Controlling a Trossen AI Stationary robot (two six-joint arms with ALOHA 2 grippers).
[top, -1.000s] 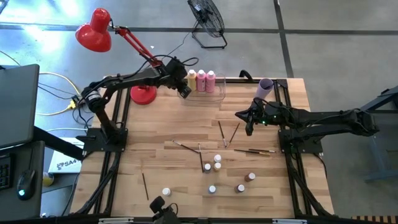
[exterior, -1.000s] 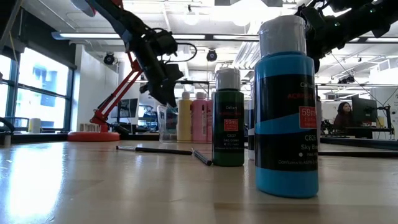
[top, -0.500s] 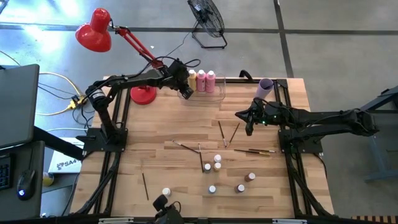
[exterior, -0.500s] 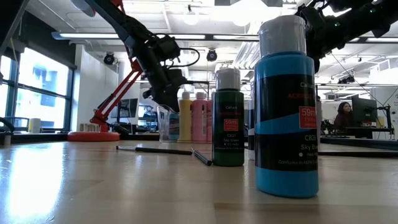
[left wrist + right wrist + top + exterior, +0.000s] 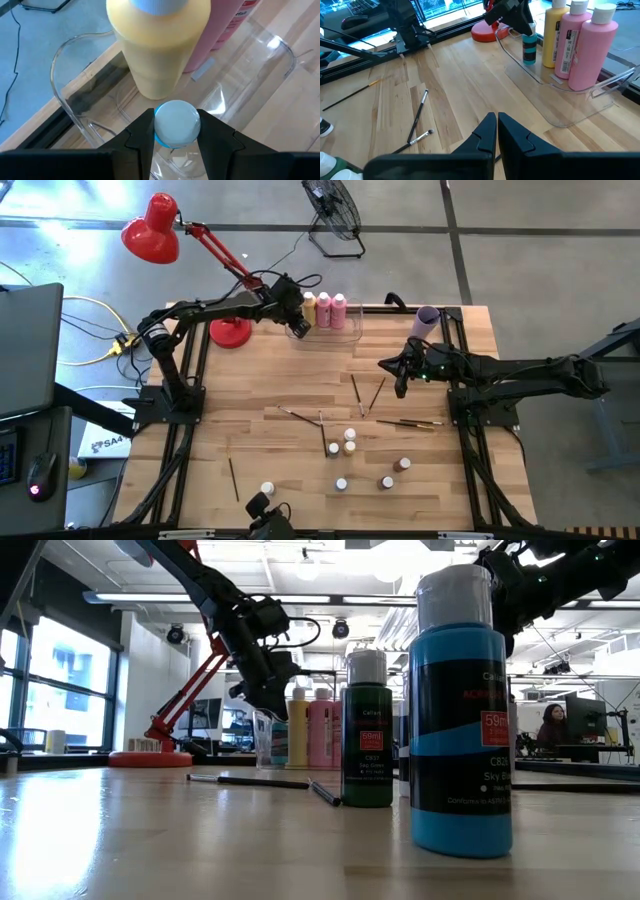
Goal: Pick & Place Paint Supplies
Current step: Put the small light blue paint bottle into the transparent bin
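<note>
In the left wrist view, we see only the white cap of the small bottle (image 5: 177, 123); its body is hidden beneath. The yellow-orange bottle (image 5: 159, 45) beside it is cut off above its shoulder. From the high view, the tiny bottles (image 5: 349, 448) below the clear bin (image 5: 345, 330) are too small to tell their colours. In the low view, the blue bottle (image 5: 461, 730) hides much behind it.

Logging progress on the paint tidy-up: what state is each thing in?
Left end effector: part open around small teal bottle, inside clear bin.
Right end effector: shut, empty.
Yellow bottle, two pink bottles: upright in bin.
Brushes: lying on table.
</note>
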